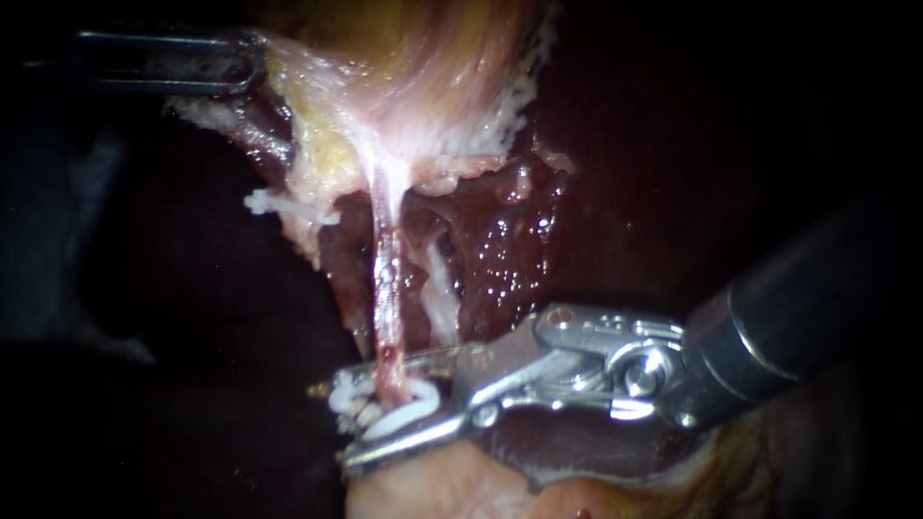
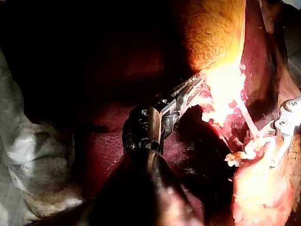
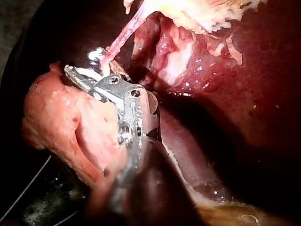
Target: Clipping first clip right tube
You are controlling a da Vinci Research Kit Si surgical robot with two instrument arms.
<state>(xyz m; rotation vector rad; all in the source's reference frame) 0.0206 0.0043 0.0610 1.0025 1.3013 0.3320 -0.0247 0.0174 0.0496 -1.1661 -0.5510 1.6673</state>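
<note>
Right claw (image 1: 385, 408) part-closed, gripping clip (image 1: 409, 415) round tube (image 1: 385, 279) | left claw (image 1: 245, 62) clamps gallbladder (image 1: 404, 58) | liver (image 1: 510, 259) behind

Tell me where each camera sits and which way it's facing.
Endoscope: close to the tissue, facing the taut tube and white clip; left instrument and right instrument show.
Left wrist: on the left arm, looking along its own shaft toward the gallbladder.
Right wrist: on the right arm, looking along its own instrument to the tube, liver behind.
Shared: all three show the tube and right instrument.
</note>
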